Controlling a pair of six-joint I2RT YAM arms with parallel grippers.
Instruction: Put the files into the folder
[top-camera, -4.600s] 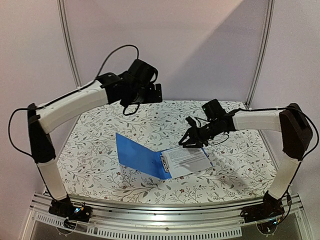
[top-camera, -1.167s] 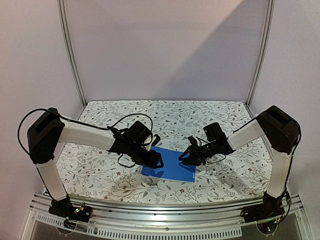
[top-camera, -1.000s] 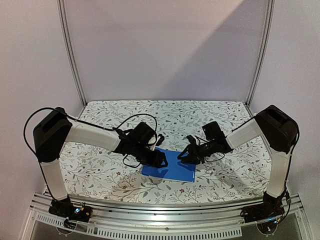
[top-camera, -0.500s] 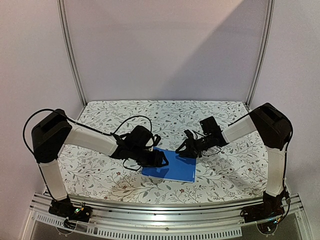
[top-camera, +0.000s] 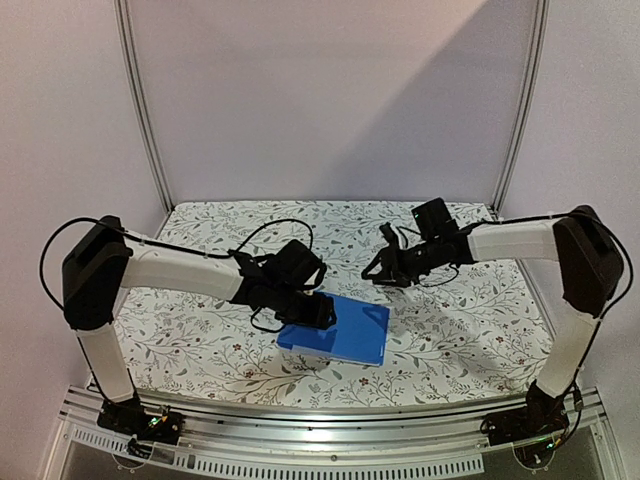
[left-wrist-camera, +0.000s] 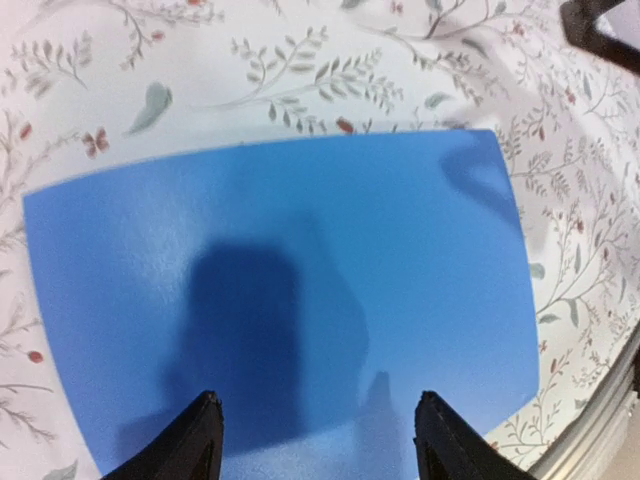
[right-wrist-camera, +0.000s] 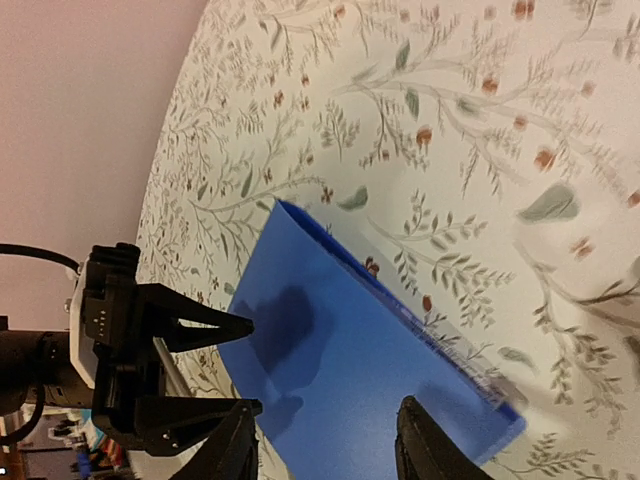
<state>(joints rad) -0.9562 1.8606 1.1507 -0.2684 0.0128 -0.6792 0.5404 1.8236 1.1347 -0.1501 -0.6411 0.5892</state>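
Note:
The blue folder lies shut and flat on the flowered table, near the front middle. The files are mostly hidden; a strip of white paper shows along the folder's near edge. My left gripper hovers low over the folder's left part, open, with nothing between its fingers. In the left wrist view the folder fills the picture under the left gripper. My right gripper hangs open above the table behind the folder's far right corner, apart from it. The right wrist view looks down past the right gripper at the folder and the left gripper.
A flowered cloth covers the table. A metal rail runs along the near edge by the arm bases. Two upright frame posts stand at the back corners before a plain wall.
The folder, open earlier with the paper on it, is now shut. Over the last second my right gripper rose and drew back to the far right, and the left gripper shifted slightly right.

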